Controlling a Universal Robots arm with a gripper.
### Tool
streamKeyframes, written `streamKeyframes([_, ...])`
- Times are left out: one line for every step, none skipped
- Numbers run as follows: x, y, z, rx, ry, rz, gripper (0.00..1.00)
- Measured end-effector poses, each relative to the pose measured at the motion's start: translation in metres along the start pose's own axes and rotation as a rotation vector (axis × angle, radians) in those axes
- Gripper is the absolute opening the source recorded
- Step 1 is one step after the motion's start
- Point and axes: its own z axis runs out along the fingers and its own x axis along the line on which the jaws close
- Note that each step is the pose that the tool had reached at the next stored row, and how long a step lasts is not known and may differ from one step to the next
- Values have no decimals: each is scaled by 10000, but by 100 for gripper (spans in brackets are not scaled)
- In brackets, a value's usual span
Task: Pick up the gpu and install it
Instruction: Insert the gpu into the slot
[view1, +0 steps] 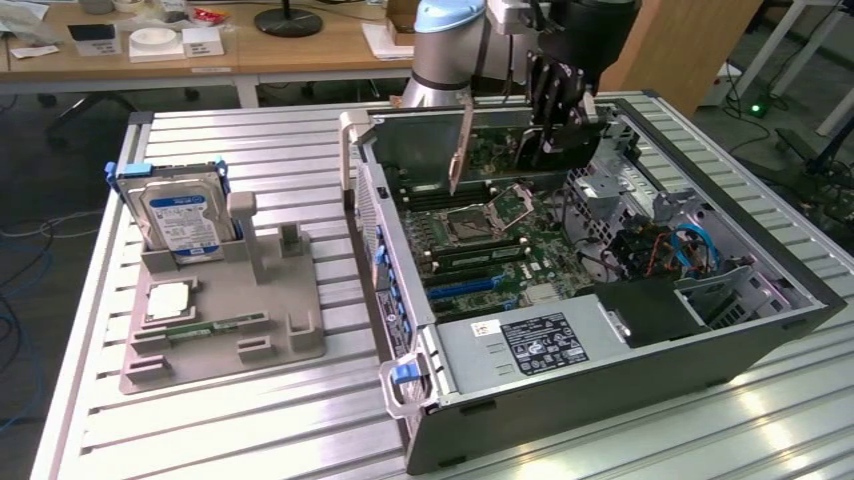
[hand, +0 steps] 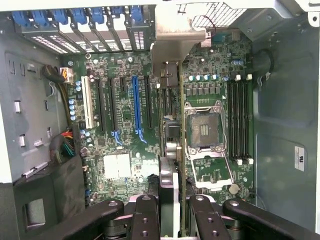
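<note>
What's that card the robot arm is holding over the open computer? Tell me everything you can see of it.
The gpu is a thin flat card with a green circuit board and a silver metal bracket at one end. It stands on edge, pinched between the fingers, above the motherboard inside the open case, bracket toward the rear slots.

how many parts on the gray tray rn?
3 on the tray: hard drive upright at its far end; silver square chip flat mid-tray; green memory stick lying beside it. None looks hidden.
</note>
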Motion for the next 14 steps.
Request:
streamKeyframes([1,1,18,0,-1,-4,28])
streamKeyframes([2,1,36,-1,-1,-7,28])
streamKeyframes([3,5,53,-1,1,-8,28])
streamKeyframes([5,11,72,-1,0,-7,28])
streamKeyframes([6,15,90,-1,0,-8,28])
streamKeyframes([7,17,108,-1,1,-10,28])
streamKeyframes([8,19,126,0,-1,-9,28])
streamKeyframes([9,21,145,-1,-1,-9,28])
streamKeyframes([11,22,162,-1,0,-9,28])
streamKeyframes([11,23,181,-1,-1,-9,28])
streamKeyframes([12,24,198,0,-1,-9,28])
streamKeyframes([13,24,216,5,-1,-9,28])
streamKeyframes([15,26,234,12,-1,-8,28])
streamKeyframes([16,29,253,21,-2,-7,28])
